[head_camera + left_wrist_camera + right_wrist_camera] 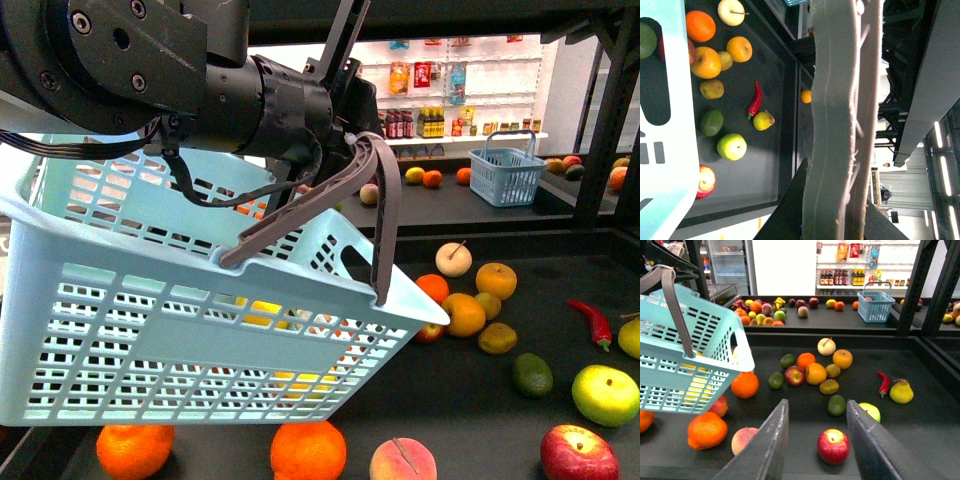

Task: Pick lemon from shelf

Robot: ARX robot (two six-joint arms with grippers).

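Note:
My left gripper (345, 150) is shut on the grey basket handle (385, 215) and holds the light blue basket (150, 330) tilted above the shelf's black tray (470, 420). In the left wrist view the handle (835, 115) fills the middle between the dark fingers (790, 210). Something yellow (262, 312) shows through the basket's slots, perhaps the lemon; the slats hide its shape. It shows yellow (697, 387) in the right wrist view too. My right gripper (817, 405) hangs open over the tray (925, 435), apart from the basket (675, 365). A red apple (833, 446) lies below its fingers.
Loose fruit covers the tray: oranges (308, 450), a peach (403, 462), an avocado (532, 375), a green apple (605, 395), a red chilli (592, 322) and a pear (901, 391). A small blue basket (507, 175) stands on the rear tray. A black frame post (610, 120) rises at right.

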